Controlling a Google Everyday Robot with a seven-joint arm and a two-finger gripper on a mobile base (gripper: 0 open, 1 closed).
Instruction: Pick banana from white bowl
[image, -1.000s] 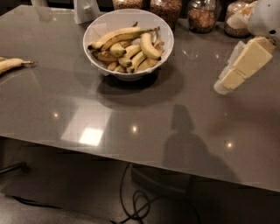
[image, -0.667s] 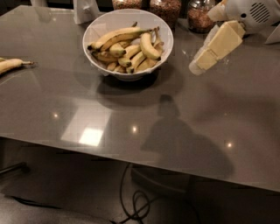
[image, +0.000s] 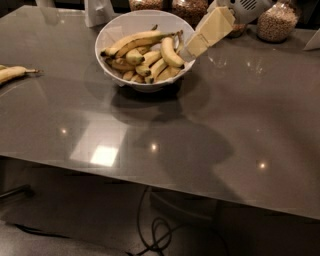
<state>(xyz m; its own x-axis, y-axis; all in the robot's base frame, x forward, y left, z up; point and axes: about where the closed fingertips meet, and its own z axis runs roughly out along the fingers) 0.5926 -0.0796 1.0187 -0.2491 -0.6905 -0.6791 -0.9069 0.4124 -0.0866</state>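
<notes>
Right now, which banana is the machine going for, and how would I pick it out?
On the grey table, find the white bowl of bananas at the back. The banana lies on the pile's right side, just beside the gripper: short, plump and sharply curved, unlike the longest banana stretched across the top.
</notes>
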